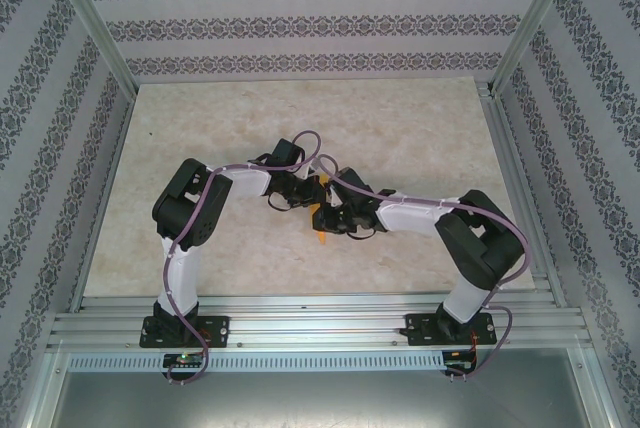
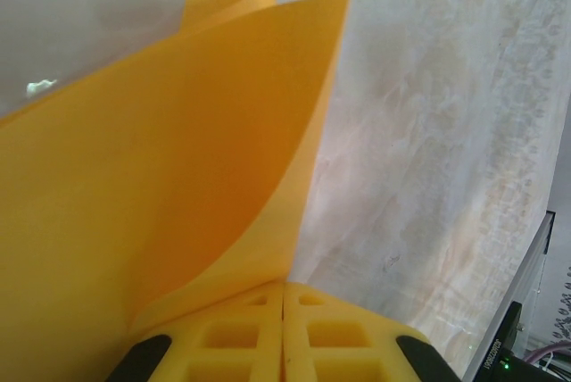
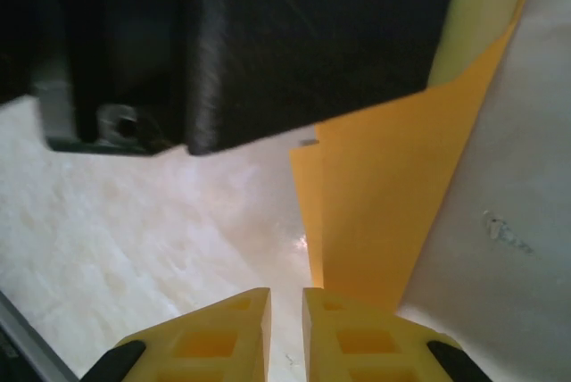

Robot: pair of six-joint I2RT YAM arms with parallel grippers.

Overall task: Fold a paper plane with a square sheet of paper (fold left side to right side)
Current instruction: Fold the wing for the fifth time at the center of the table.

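**Jaws: left closed on the paper, right a narrow slit**

Left gripper (image 2: 284, 297): from its wrist camera I see the two yellow fingers (image 2: 232, 337) pressed together, with only a hairline seam between them. The sheet of paper (image 2: 178, 177) rises straight out of that seam, so I log it as pinched.

Right gripper (image 3: 285, 300): jaws parted by a narrow gap, and I see pale table (image 3: 134, 248) through it, with nothing between the pads. The paper's lower edge (image 3: 357, 275) sits just beyond the right-hand finger; I cannot tell whether they touch.

Paper: thin, plain orange-yellow, matte and unmarked. In the left wrist view it stands up off the table as a curved flap with a sharp upper corner, and a second layer peeks out behind it. In the right wrist view two straight-edged layers overlap below a black housing (image 3: 268, 34).

Fingers: yellow moulded blocks with square recesses and black bases.

Table: pale beige with a mottled, stone-like pattern.

Overhead, the sheet (image 1: 320, 218) is mid-table, between the left gripper (image 1: 300, 193) and the right gripper (image 1: 337, 216).
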